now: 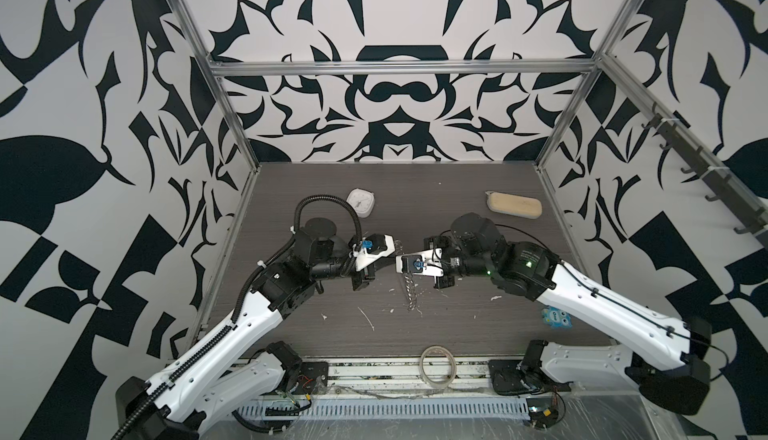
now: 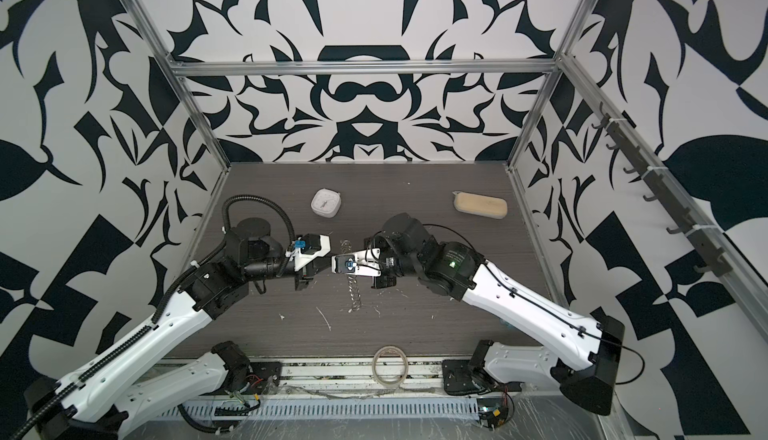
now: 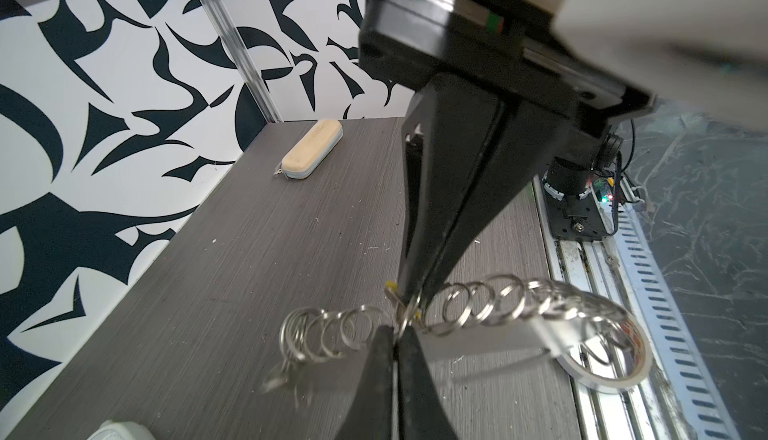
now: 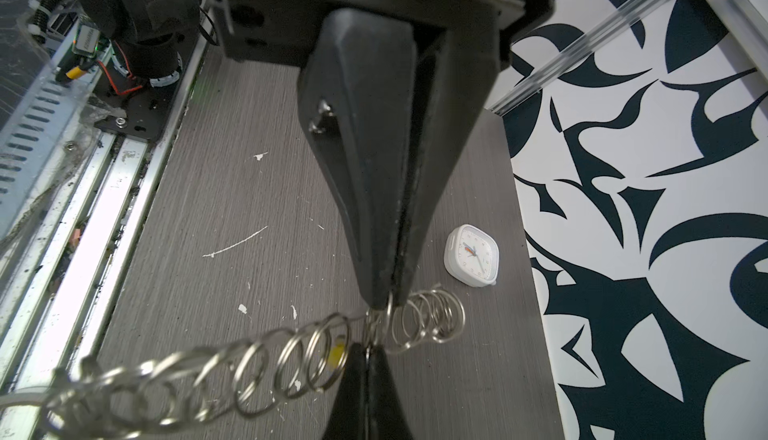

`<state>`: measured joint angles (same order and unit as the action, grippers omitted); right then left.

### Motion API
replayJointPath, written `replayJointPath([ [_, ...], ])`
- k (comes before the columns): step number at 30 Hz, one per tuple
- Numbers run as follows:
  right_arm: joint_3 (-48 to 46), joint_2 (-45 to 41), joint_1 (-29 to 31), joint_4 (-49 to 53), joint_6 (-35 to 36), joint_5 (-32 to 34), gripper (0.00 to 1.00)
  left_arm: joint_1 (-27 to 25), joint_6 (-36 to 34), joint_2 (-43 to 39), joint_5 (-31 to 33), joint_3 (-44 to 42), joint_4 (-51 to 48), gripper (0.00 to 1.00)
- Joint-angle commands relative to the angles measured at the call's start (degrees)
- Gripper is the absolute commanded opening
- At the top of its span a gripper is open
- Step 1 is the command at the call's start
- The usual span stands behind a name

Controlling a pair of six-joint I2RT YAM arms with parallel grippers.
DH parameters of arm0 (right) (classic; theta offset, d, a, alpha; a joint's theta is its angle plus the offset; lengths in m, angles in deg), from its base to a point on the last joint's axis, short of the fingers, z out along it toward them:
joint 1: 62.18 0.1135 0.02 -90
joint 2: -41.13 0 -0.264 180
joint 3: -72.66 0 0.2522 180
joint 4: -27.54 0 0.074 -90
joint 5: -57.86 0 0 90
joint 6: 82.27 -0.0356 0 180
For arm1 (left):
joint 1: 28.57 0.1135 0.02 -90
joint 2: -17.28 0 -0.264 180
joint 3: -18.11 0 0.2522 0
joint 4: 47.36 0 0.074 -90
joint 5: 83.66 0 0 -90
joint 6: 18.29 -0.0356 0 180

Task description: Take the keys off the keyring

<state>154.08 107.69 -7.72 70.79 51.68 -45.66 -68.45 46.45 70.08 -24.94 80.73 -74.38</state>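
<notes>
The keyring point(image 1: 409, 292) is a floppy chain of silvery rings, held up off the grey table point(image 1: 478, 317) at mid-table in both top views point(image 2: 355, 292). Both grippers meet on it tip to tip. My left gripper point(image 3: 398, 336) is shut on one ring, its jaws almost touching. My right gripper point(image 4: 368, 346) is shut on a neighbouring ring of the chain point(image 4: 266, 367). Of the keys I see only yellow slivers point(image 4: 337, 350) beside the right fingertips point(image 3: 390, 285); whether the tag itself is pinched is unclear. The chain point(image 3: 498, 300) sags to both sides, one end blurred.
A white square clock point(image 1: 361, 203) and a tan zip case point(image 1: 514, 205) lie at the back of the table. A translucent tape roll point(image 1: 436, 365) rests on the front rail. A blue packet point(image 1: 557, 317) sits under the right arm. White scraps point(image 1: 368, 319) dot the front.
</notes>
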Motion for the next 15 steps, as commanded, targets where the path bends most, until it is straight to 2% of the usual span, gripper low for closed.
replayJointPath([
  [1, 2.92, -1.18, 0.48, -3.66, 0.68, -2.39, 0.0, -0.11, -0.69, 0.38, -1.48, 2.12, -1.45, 0.13],
  [7, 2.9, -1.26, 0.48, -3.71, 0.97, -1.76, 0.0, -0.1, -1.4, 0.42, -1.63, 2.38, -2.72, 0.15],
  [8, 2.92, -1.18, 0.48, -3.59, 1.23, -1.94, 0.0, -0.11, -1.5, 0.38, -1.64, 2.38, -2.57, 0.13],
  [10, 2.97, -1.0, 0.48, -3.48, 1.26, -2.13, 0.0, -0.11, -1.55, 0.5, -1.63, 2.67, -2.45, 0.0],
  [15, 4.2, -0.61, 0.48, -2.55, 0.0, -1.59, 0.0, -0.16, -3.63, 1.26, -0.6, 4.75, -4.73, 0.0],
])
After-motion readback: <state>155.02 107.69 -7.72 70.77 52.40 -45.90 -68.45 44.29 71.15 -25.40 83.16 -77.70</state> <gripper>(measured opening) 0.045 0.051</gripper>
